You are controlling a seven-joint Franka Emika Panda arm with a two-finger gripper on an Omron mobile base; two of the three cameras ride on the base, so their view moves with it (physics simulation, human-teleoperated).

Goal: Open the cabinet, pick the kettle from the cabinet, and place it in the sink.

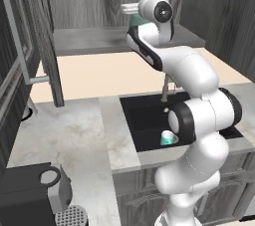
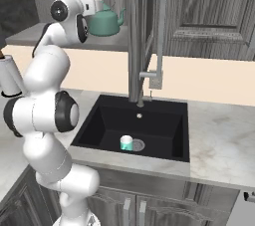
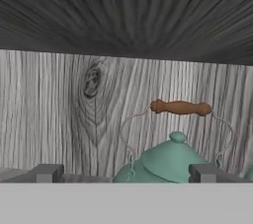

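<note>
The dark grey cabinet (image 1: 89, 41) is open: one door (image 1: 47, 46) swings out at the left, and another door (image 2: 133, 36) shows edge-on with its pale bar handle (image 2: 160, 36). On the cabinet's shelf stands the green kettle (image 2: 105, 23) with a brown handle grip (image 3: 180, 107). My gripper (image 3: 124, 173) is open just in front of the kettle (image 3: 168, 161), level with its lid, and holds nothing. In the left base view my hand hides most of the kettle (image 1: 133, 21). The black sink (image 2: 104, 120) lies below in the marble counter, with its faucet (image 1: 164, 88) at the back.
A small teal and white cup (image 2: 127, 143) sits in the basin next to the drain. A dark coffee machine (image 1: 35, 190) stands on the counter at the near left. A pale beige wall (image 1: 99, 73) runs between the sink and the cabinet.
</note>
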